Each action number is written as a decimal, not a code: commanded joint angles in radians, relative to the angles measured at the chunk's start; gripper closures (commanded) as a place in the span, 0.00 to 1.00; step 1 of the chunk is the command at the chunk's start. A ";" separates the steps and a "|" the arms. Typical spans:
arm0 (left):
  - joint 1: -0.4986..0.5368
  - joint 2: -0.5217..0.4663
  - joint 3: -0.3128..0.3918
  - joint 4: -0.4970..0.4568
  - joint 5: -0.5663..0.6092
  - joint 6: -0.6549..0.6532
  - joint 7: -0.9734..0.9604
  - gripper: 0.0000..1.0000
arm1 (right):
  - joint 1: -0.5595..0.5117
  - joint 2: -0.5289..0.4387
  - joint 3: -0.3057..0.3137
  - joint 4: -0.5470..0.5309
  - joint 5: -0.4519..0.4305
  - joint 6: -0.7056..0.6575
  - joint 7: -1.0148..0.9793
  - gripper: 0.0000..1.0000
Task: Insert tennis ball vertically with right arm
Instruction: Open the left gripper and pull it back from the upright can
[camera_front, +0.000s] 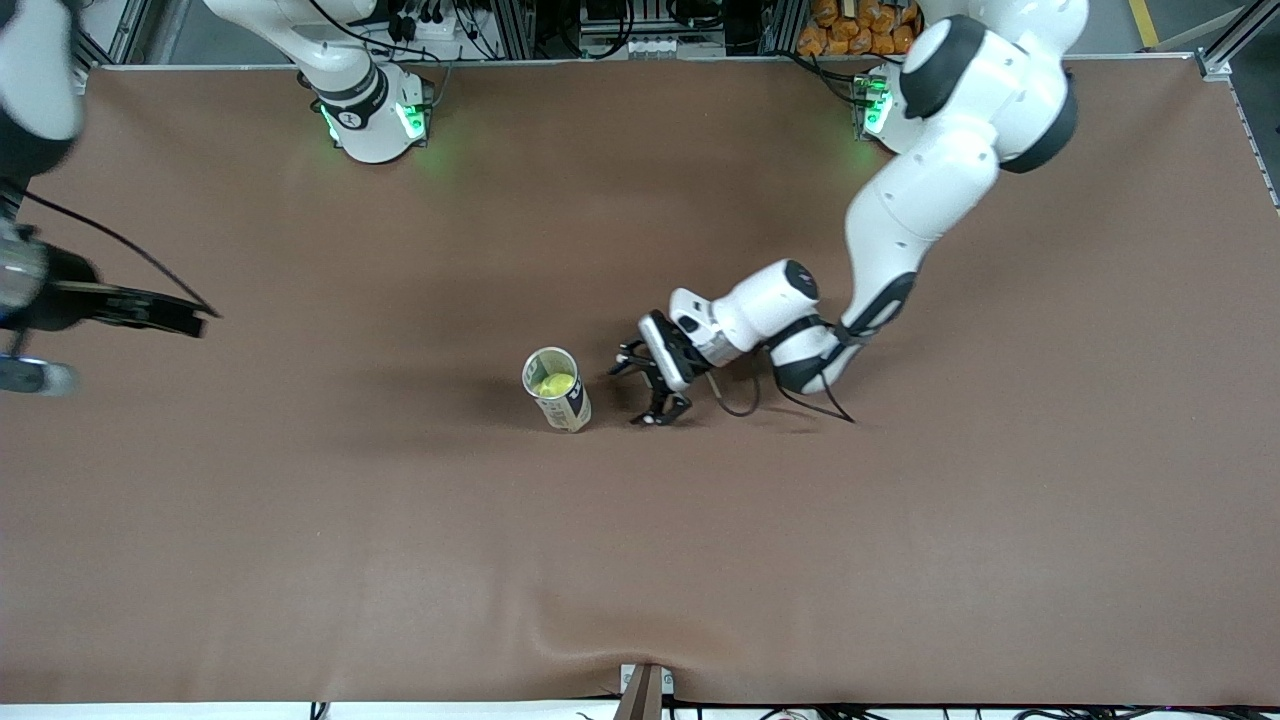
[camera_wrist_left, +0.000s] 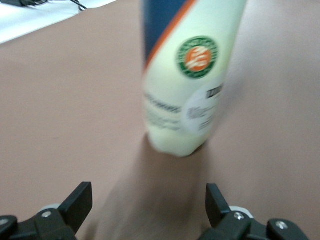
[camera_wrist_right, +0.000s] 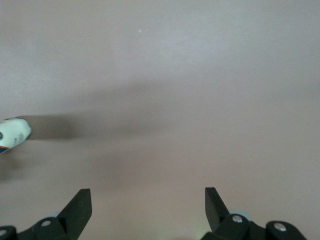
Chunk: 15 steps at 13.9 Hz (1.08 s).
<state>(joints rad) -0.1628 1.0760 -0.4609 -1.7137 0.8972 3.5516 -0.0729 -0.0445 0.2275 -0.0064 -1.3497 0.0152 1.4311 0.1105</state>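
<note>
A tennis ball can (camera_front: 560, 392) stands upright on the brown table, its mouth open. A yellow tennis ball (camera_front: 555, 384) sits inside it. My left gripper (camera_front: 641, 391) is low beside the can, toward the left arm's end, open and empty, its fingers apart from the can. In the left wrist view the can (camera_wrist_left: 185, 85) stands just ahead of the open left gripper (camera_wrist_left: 148, 201). My right gripper (camera_front: 195, 318) is raised high over the right arm's end of the table, open and empty (camera_wrist_right: 148, 201). A bit of the can (camera_wrist_right: 12, 134) shows in the right wrist view.
The brown mat (camera_front: 640, 560) covers the whole table. The two arm bases (camera_front: 372, 115) stand along the edge farthest from the front camera. A small bracket (camera_front: 645, 688) sits at the nearest edge.
</note>
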 joint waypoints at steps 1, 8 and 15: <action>0.121 -0.044 -0.047 -0.052 0.097 -0.003 -0.010 0.00 | -0.063 -0.034 0.022 -0.020 -0.011 0.000 -0.034 0.00; 0.135 -0.050 -0.076 0.052 0.092 -0.071 -0.148 0.00 | -0.061 -0.034 0.031 -0.020 -0.007 0.009 -0.025 0.00; 0.210 -0.080 -0.352 0.181 -0.023 -0.542 -0.179 0.00 | -0.037 -0.069 0.025 -0.023 -0.009 0.011 -0.020 0.00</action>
<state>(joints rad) 0.0103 1.0318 -0.7269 -1.5546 0.8967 3.1640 -0.2308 -0.0995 0.2076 0.0207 -1.3498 0.0153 1.4384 0.0809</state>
